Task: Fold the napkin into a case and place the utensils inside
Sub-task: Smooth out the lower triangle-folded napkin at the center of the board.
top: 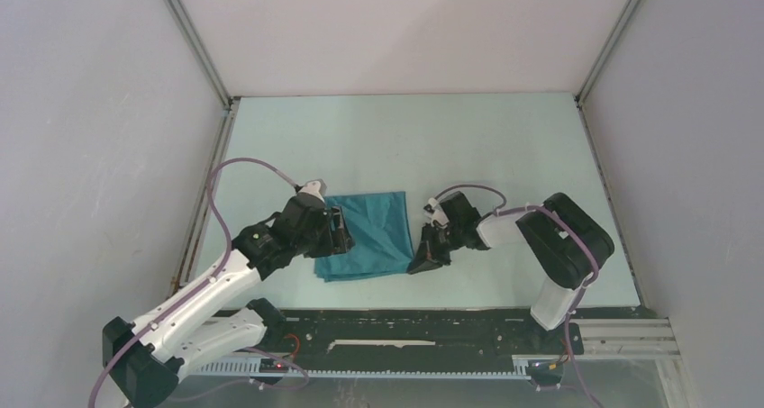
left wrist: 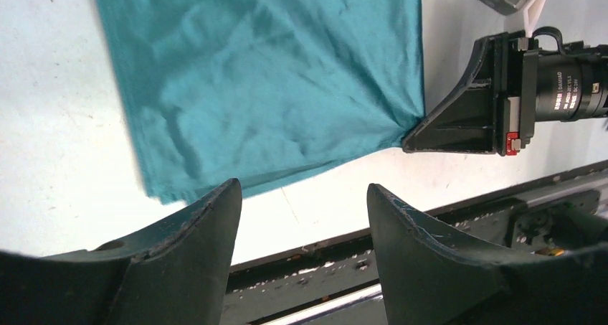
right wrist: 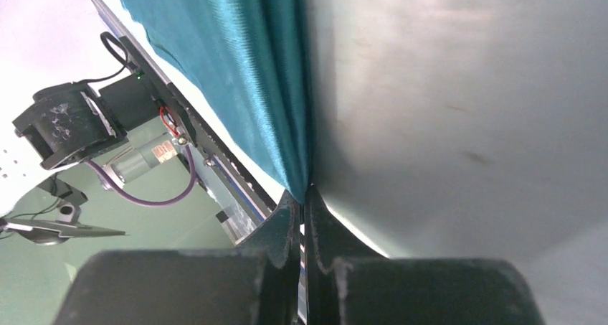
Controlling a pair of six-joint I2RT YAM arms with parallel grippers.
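The teal satin napkin (top: 368,234) lies folded on the pale table between my two grippers, and it also shows in the left wrist view (left wrist: 272,81). My right gripper (top: 420,262) is shut on the napkin's near right corner (right wrist: 287,110), with the cloth pinched at the fingertips. My left gripper (top: 339,232) is open and empty at the napkin's left edge, its fingers (left wrist: 208,232) well above the left part of the cloth. No utensils show in any view.
The black rail (top: 432,327) runs along the table's near edge, close below the napkin. Enclosure walls and metal frame posts (top: 194,43) bound the table on the left, right and back.
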